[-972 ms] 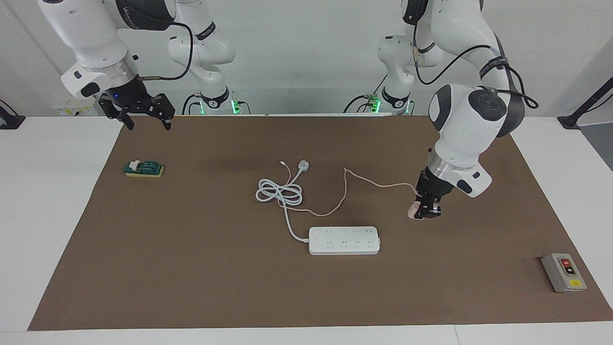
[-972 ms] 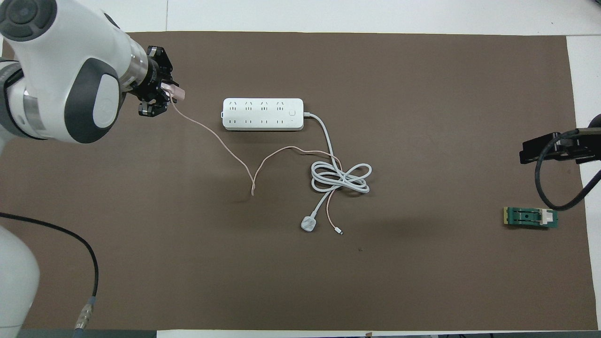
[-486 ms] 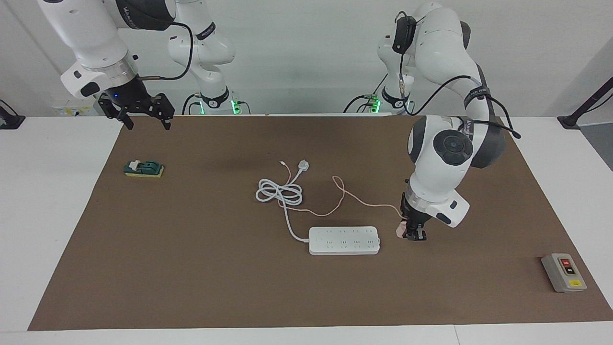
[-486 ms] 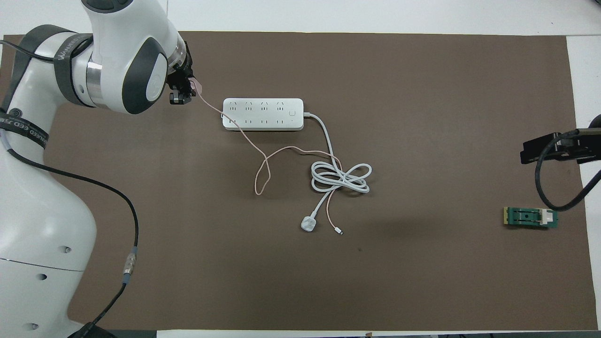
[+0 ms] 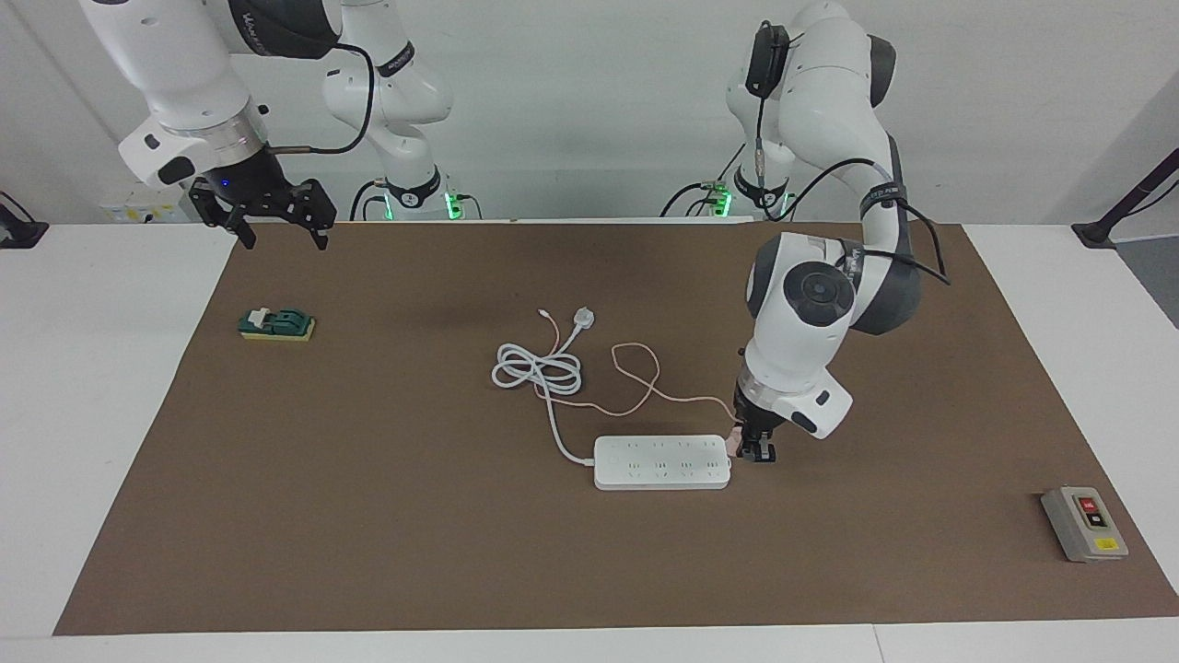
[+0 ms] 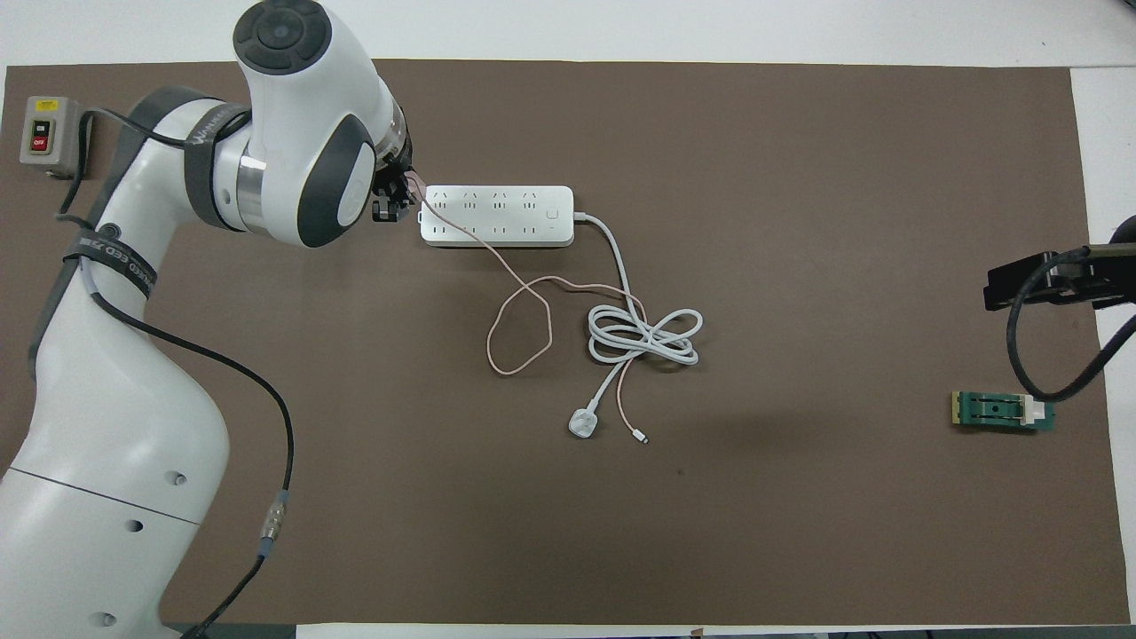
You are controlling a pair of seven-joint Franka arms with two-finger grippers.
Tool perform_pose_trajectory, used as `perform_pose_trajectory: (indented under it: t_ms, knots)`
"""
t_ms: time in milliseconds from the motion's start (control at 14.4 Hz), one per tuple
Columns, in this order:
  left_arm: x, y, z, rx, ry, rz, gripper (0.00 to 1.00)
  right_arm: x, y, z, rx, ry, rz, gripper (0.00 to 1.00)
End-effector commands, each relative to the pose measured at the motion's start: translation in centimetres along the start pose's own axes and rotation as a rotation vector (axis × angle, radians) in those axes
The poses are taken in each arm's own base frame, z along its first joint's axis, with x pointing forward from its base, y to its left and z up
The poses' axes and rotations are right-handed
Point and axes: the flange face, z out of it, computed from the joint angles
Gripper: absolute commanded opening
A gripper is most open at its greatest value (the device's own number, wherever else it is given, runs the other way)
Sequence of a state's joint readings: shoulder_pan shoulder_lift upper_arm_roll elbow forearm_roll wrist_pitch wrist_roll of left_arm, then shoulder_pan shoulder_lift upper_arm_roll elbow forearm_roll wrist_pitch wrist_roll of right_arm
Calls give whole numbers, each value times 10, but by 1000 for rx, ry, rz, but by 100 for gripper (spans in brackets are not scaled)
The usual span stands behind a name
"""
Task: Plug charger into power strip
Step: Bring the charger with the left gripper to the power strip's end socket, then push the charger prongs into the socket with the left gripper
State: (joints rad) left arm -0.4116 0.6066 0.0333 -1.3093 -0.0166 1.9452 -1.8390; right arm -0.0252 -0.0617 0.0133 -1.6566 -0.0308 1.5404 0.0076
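Note:
The white power strip (image 5: 661, 462) (image 6: 497, 215) lies flat mid-table with its thick white cord coiled nearer the robots. My left gripper (image 5: 755, 448) (image 6: 392, 197) is shut on the pale pink charger (image 5: 734, 443) (image 6: 413, 190) and holds it low at the strip's end toward the left arm's end of the table. The thin pink cable (image 5: 636, 368) (image 6: 519, 328) trails from it in a loop on the mat. My right gripper (image 5: 274, 221) waits open in the air over the mat's edge near its base.
A white round-ended plug (image 5: 583, 319) (image 6: 583, 423) lies near the coiled cord. A grey button box (image 5: 1084, 523) (image 6: 43, 136) sits toward the left arm's end. A green block (image 5: 276, 324) (image 6: 1003, 412) lies toward the right arm's end. A brown mat (image 5: 368, 516) covers the table.
My left gripper has carried the charger toward the power strip, reaching the strip's end. The pink cable has bunched into a loop. The right arm has not moved.

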Motion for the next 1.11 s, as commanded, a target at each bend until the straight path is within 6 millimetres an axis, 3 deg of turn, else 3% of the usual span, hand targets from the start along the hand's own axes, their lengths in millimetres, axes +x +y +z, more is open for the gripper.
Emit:
perform_pose_trajectory:
  t_ms: [0, 625, 1041]
  knots:
    - [-3, -37, 13, -7, -11, -7, 0, -6, 2, -4, -20, 2, -29, 100]
    - [-9, -27, 25, 23, -3, -46, 0, -8, 3, -5, -12, -2, -28, 100]
    - [-13, -25, 32, 39, -13, -50, 0, -12, -10, -9, -13, -3, -41, 100]
